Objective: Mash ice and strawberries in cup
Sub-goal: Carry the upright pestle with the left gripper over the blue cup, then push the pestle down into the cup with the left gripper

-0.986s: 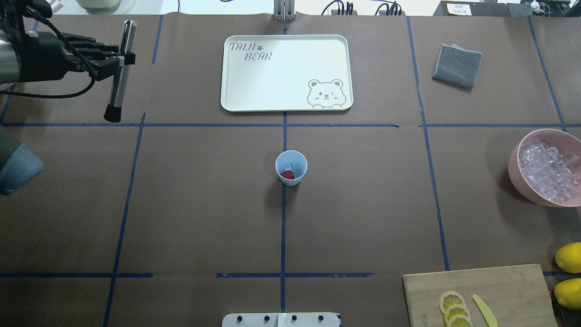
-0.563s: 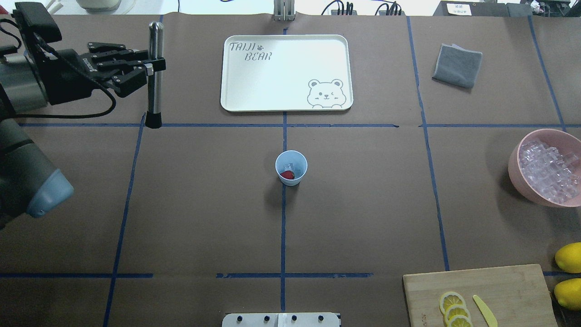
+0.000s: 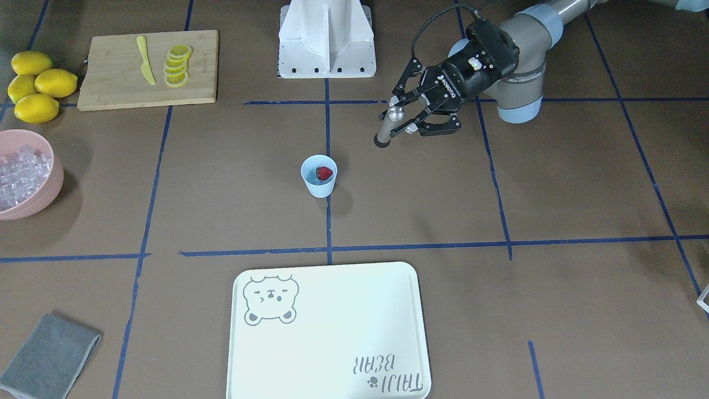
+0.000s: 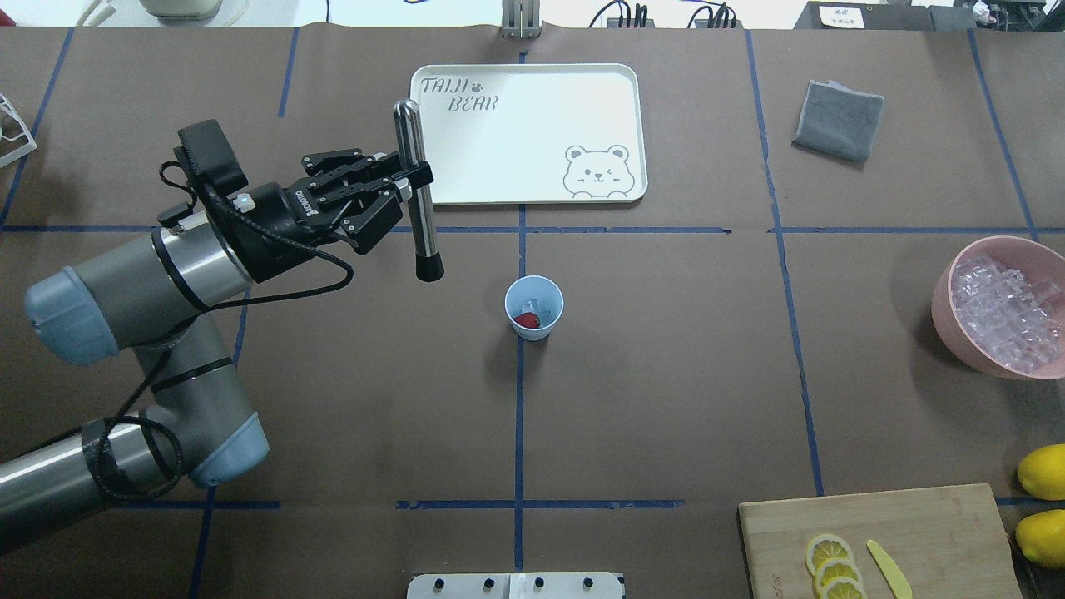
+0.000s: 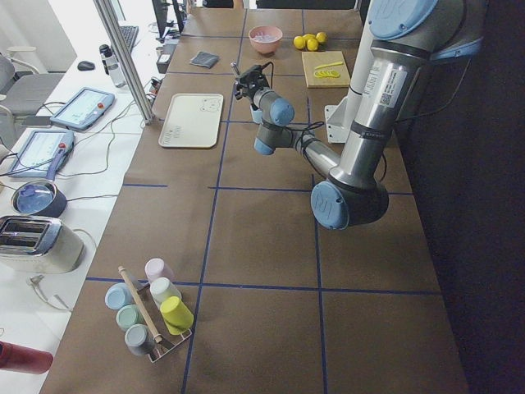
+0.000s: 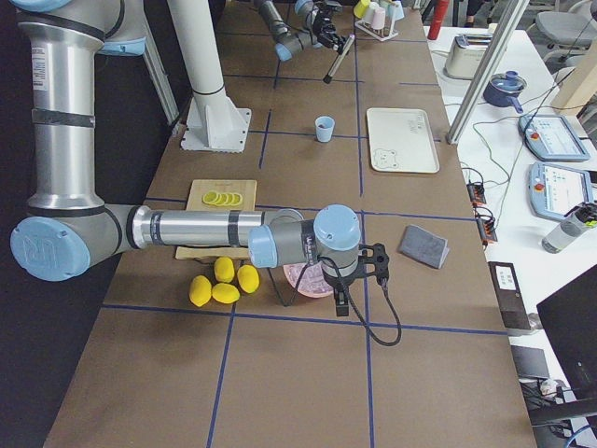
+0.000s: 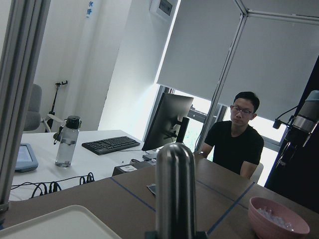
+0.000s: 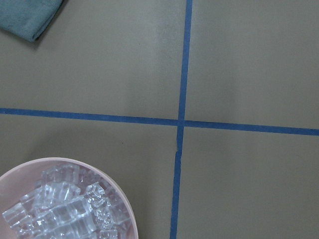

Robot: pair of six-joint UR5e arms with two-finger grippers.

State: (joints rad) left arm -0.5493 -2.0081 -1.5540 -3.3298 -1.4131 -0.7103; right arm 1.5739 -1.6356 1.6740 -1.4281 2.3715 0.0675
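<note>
The pale blue cup stands on the table's centre line. Inside it lie a red strawberry and some clear ice. My left gripper is shut on a steel muddler, held roughly upright with its black tip down. It hangs above the table, left of the cup and a little beyond it. My right gripper shows only in the exterior right view, beside the pink bowl; it is open.
A pink bowl full of ice cubes sits at the right edge. A white bear tray lies beyond the cup and a grey cloth at the far right. Near right is a cutting board with lemon slices, and whole lemons.
My left arm has swung in from the far left edge toward the centre, carrying the muddler to just left of the cup. The cup has not moved.
</note>
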